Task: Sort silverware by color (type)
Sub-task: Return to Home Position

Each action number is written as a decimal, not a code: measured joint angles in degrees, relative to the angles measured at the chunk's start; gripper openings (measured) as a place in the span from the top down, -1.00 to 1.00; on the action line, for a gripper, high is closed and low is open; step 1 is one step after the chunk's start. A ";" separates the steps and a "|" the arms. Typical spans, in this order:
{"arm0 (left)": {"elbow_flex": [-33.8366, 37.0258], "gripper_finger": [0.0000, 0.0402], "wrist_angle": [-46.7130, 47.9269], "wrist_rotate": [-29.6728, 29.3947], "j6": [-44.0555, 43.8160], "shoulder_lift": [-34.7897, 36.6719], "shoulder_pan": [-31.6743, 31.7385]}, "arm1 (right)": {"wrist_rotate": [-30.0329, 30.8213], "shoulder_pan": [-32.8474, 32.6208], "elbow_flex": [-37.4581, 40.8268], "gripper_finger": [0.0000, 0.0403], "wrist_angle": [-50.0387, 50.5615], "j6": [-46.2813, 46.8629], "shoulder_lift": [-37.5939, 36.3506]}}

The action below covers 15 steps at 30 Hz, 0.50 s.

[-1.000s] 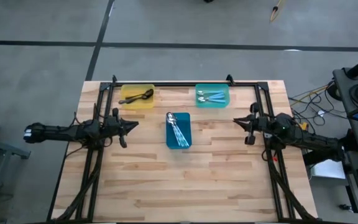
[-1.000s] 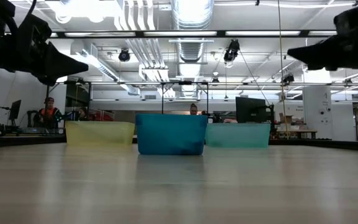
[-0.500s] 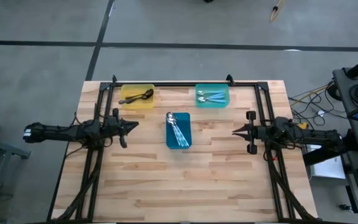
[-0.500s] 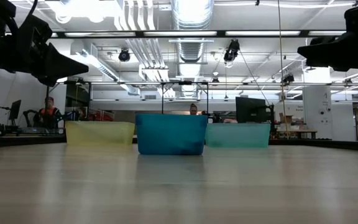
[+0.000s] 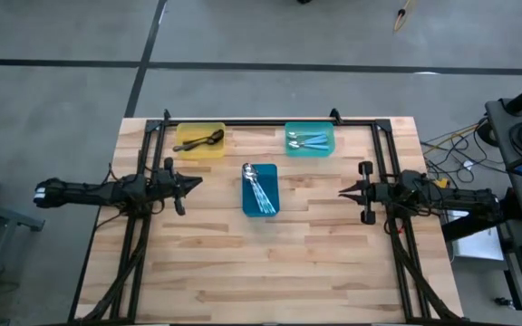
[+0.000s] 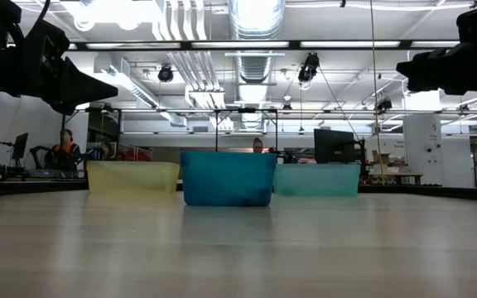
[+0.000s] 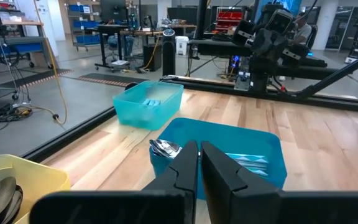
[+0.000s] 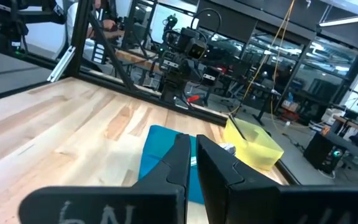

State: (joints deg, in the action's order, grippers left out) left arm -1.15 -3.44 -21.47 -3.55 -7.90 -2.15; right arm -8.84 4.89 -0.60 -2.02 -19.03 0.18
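The spoons lie in three trays at the far half of the table. Dark spoons [image 5: 202, 139] are in the yellow tray [image 5: 185, 149]. Blue-handled spoons [image 5: 308, 140] are in the teal tray [image 5: 326, 149]. Shiny silver spoons [image 5: 257, 186] are in the blue tray [image 5: 274, 172]. My left gripper [image 5: 198, 181] hovers shut and holds nothing, left of the blue tray and pointing at it. My right gripper [image 5: 342, 191] hovers shut and holds nothing, right of that tray. The left wrist view shows the silver spoons' bowls [image 7: 165, 148] at the blue tray's rim.
A black frame [image 5: 270, 124] runs along the table's far edge and down both sides. The near half of the wooden tabletop [image 5: 270, 272] is bare. Beyond the far edge, the low view shows a person [image 6: 65, 149] in the room.
My right gripper has moved a little toward the table's near edge and its arm has swung to lie more level across the table. Then it stayed still. It remained shut. The left arm, the trays and the spoons have not moved.
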 joint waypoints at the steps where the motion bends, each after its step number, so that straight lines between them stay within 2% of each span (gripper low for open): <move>1: 0.00 0.99 0.00 -0.02 0.02 0.00 0.00 | 0.00 0.00 0.00 0.91 -0.02 0.00 0.18; 15: 0.00 0.99 0.02 0.00 0.02 0.00 0.00 | -0.04 0.00 0.02 0.91 0.00 0.00 0.68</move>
State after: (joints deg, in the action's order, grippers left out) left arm -1.15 -3.43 -21.47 -3.53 -7.90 -2.15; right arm -8.88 4.89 -0.58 -2.02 -19.03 0.86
